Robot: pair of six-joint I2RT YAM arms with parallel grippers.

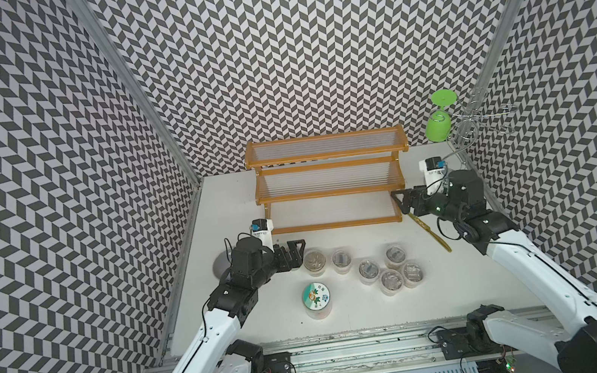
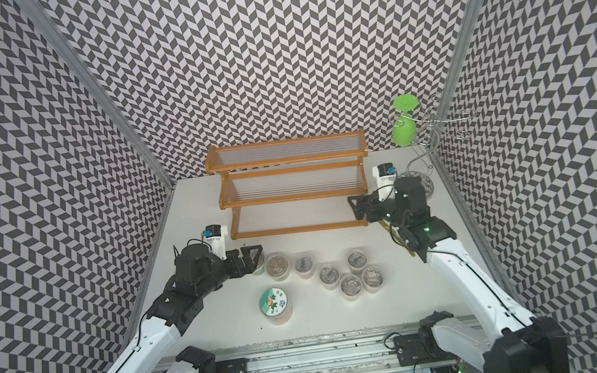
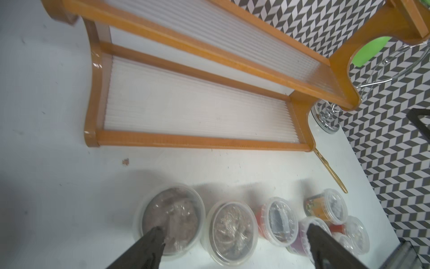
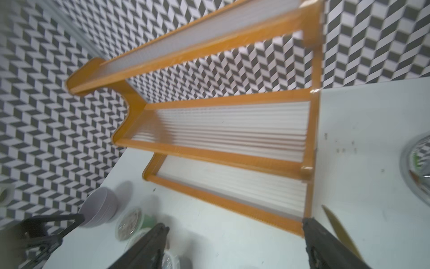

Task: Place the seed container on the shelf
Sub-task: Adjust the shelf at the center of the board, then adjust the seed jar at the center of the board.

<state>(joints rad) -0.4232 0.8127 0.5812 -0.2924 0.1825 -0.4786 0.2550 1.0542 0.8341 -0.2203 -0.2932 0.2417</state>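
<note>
Clear plastic, lid up: your seed container (image 3: 169, 216) stands upright on the tabletop (image 1: 237, 212) in front of the shelf (image 1: 329, 192), its axis vertical, with speckled grey-brown fill inside. The next tub (image 3: 230, 216) holds paler shreds. The left end effector (image 3: 235, 229) hangs above them, spread wide and empty. The right end effector (image 4: 235, 224) gapes, holding nothing, at the shelf's end.

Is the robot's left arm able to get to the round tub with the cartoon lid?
Probably yes. The tub with the cartoon lid stands alone on the white table, apart from the clear-lidded tubs. The left tool is open and close by, with nothing between them.
</note>
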